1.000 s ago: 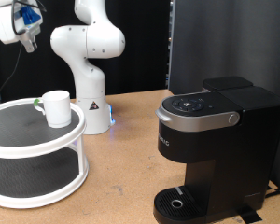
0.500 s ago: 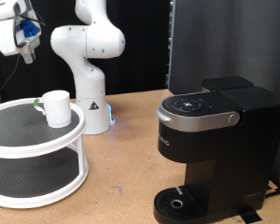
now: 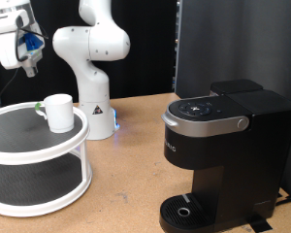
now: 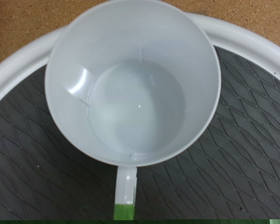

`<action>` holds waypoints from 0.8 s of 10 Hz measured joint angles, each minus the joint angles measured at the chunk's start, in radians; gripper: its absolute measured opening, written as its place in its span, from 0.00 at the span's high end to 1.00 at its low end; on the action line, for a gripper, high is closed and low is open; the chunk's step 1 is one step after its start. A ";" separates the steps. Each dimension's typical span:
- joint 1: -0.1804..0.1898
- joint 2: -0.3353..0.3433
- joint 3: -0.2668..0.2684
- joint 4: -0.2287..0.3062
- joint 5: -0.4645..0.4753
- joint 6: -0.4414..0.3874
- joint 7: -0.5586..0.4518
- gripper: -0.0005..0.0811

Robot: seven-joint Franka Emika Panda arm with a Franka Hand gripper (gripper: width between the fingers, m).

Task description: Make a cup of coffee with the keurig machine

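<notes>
The gripper (image 3: pixel 27 68), its finger spread not discernible, is seen poised above the cup (image 3: pixel 59 112), which is stood upright directly below it on the upper tier of the white tray (image 3: pixel 39 146), handle (image 4: pixel 126 187) sideways, keurig machine (image 3: pixel 218 155) well apart.

a robot lab: a white arm (image 3: pixel 87 58) bolted to a bare wooden table (image 3: pixel 136 165), black curtains (image 3: pixel 233 44) behind, a coffee machine (image 3: pixel 223 155) as test prop.
</notes>
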 joint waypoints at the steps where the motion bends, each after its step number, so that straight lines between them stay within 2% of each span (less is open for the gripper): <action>1: -0.003 0.000 0.000 -0.013 -0.006 0.017 0.000 0.99; 2: -0.007 0.000 0.000 -0.026 -0.009 0.036 0.000 0.87; 3: -0.011 0.000 0.000 -0.040 -0.010 0.054 0.000 0.87; 5: -0.017 0.000 -0.003 -0.061 -0.010 0.091 0.001 0.41; 6: -0.017 0.000 -0.012 -0.069 -0.006 0.110 0.001 0.41; 7: -0.017 0.000 -0.028 -0.072 -0.004 0.121 -0.005 0.17; 8: -0.017 0.000 -0.051 -0.073 0.003 0.124 -0.028 0.17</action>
